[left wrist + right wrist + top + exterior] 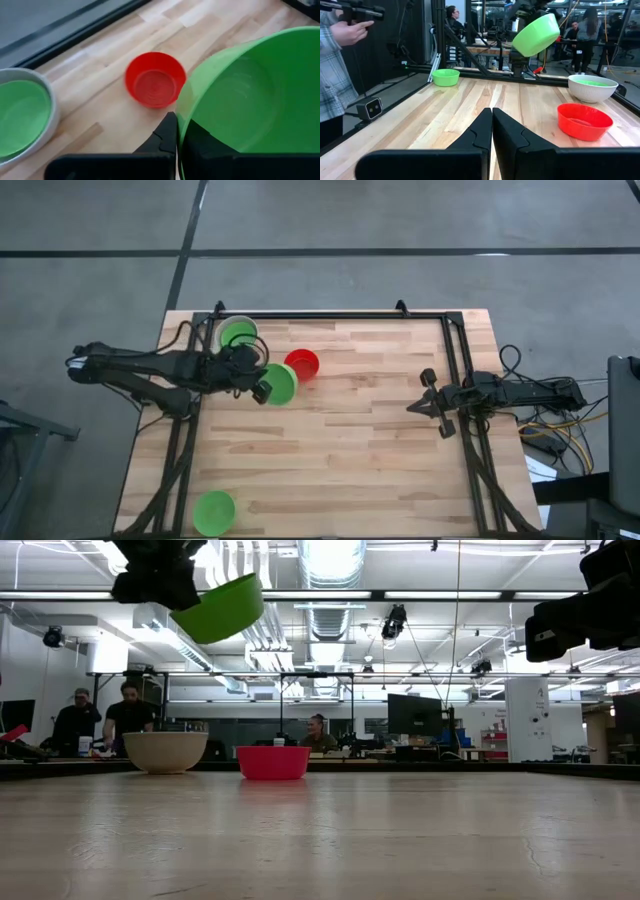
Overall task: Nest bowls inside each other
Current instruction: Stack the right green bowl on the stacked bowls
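Five bowls: you have three green, one grey-white, one red.
Lone green bowl (pixel 213 511): on the worktop's (pixel 350 440) near left corner.
Grey-white bowl (pixel 237 334): far left, a green bowl (pixel 238 335) nested inside.
Left claw (pixel 262 392): clamped on the rim of the raised green bowl (pixel 281 383), tilted in the air.
Red bowl (pixel 301 365): on the worktop, just beyond the raised one.
Right claw (pixel 424 406): fingers closed, empty, at the right edge.

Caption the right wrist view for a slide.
Left gripper lifts a tilted green bowl above the table, with the red bowl and grey-white bowl below.
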